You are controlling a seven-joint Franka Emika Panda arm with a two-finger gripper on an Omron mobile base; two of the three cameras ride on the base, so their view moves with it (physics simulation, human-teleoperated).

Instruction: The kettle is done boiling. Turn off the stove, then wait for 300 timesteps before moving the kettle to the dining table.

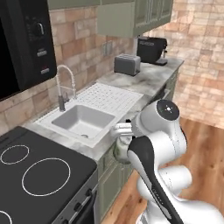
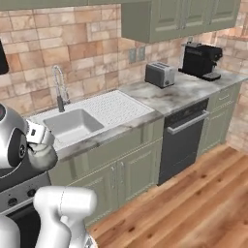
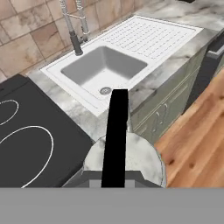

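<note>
Kettle [image 3: 131, 157] hangs by its black arched handle from the closed gripper [image 1: 127, 127] beside the counter's front edge, between stove [image 3: 30, 144] and sink [image 3: 103, 65], the hand view alone showing its lid, the base views a toaster [image 2: 160, 74]

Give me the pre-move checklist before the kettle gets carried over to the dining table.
1. Kettle lifted clear of the stove: ok, it hangs past the counter edge, over the cabinet fronts and wood floor.
2. Gripper shut on the kettle's black handle: ok.
3. Kettle level: ok in the hand view.
4. Burner off: cannot tell; the rings look plain white.
5. Kettle clear of the sink: ok.
6. Route to the table: cannot tell.
</note>
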